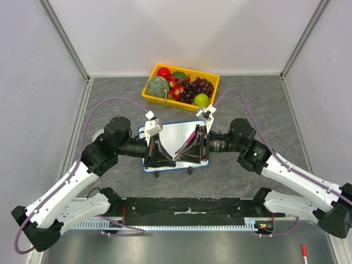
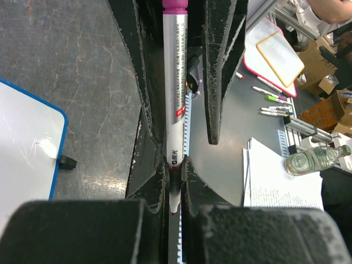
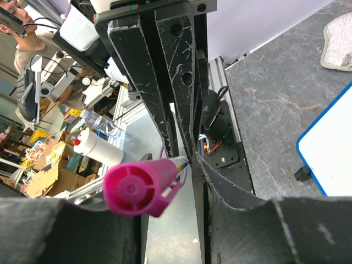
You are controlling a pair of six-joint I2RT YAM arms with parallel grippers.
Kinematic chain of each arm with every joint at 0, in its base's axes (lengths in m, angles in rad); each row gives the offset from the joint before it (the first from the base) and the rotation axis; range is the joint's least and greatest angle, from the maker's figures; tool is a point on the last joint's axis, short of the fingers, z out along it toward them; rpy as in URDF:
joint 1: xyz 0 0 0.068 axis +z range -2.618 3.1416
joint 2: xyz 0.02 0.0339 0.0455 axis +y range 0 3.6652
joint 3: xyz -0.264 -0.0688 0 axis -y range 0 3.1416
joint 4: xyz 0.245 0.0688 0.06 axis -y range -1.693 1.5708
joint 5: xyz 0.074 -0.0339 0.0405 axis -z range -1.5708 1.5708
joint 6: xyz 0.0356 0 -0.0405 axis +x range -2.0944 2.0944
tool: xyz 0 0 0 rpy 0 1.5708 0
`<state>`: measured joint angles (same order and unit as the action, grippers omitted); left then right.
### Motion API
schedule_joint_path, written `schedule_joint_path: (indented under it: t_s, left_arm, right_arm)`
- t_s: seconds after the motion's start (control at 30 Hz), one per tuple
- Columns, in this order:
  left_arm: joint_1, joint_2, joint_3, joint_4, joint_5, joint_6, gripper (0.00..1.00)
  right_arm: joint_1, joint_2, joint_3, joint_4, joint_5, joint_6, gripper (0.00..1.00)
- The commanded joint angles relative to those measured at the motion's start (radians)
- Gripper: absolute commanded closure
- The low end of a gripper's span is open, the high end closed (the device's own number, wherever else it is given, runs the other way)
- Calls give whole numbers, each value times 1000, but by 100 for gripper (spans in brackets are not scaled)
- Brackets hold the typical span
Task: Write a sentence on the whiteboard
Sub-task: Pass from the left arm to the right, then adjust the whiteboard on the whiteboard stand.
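Note:
The whiteboard lies flat on the grey table under both grippers, and its blue rim also shows in the left wrist view and the right wrist view. The board surface that shows is blank, and the sentence is not yet written. A white marker with a magenta cap slants above the board. My left gripper is shut on the marker's barrel near its tapered end. From the opposite side, my right gripper straddles the cap end, open, with a gap on one side.
A yellow fruit basket stands just behind the board. The arms' black base rail runs along the near edge. A red pen lies at the bottom right. Grey walls close the back and both sides.

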<state>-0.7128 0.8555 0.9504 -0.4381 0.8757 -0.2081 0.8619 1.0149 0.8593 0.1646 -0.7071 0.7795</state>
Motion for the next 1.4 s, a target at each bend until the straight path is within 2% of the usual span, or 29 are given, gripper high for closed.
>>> schedule_joint_path:
  t_s: [0.0,0.07,0.13,0.2,0.23,0.37,0.43,0.5,0.63,0.73,0.9,1.0,1.37]
  left_arm:
    - [3,4,-7,36,37,9,98]
    - [3,5,-7,39,40,9,98]
    - [3,5,-9,42,42,7,98]
    - [3,5,-10,42,42,7,98]
    - [3,5,-13,42,42,6,98]
    - [3,1,-22,42,36,3,98]
    - [3,1,-28,42,17,-5,78]
    - [3,-16,-41,45,-23,-17,49]
    - [3,-55,-73,48,-194,-69,18]
    - [4,-55,-90,47,-331,-112,2]
    - [29,37,-90,35,-432,-158,0]
    - [93,80,-94,21,-465,-178,0]
    - [623,50,-214,-7,-345,-246,0]
  right_arm:
    - [0,-22,3,26,-9,3,59]
    - [0,-18,3,23,-17,3,66]
    - [0,-12,7,4,-19,-9,79]
    - [0,-10,9,-22,-12,-19,96]
    - [2,-13,7,-25,-9,-23,100]
    - [0,-36,6,-62,41,-43,100]
    - [0,-51,4,-83,73,-62,100]
    - [0,-67,-3,-100,115,-74,100]
    - [0,-94,-23,-154,217,-98,100]
    - [-1,-122,-48,-210,322,-114,100]
    - [-1,-171,-71,-310,498,-155,100]
    - [-3,-193,-75,-353,570,-175,100]
    - [-66,-205,-77,-376,588,-256,100]
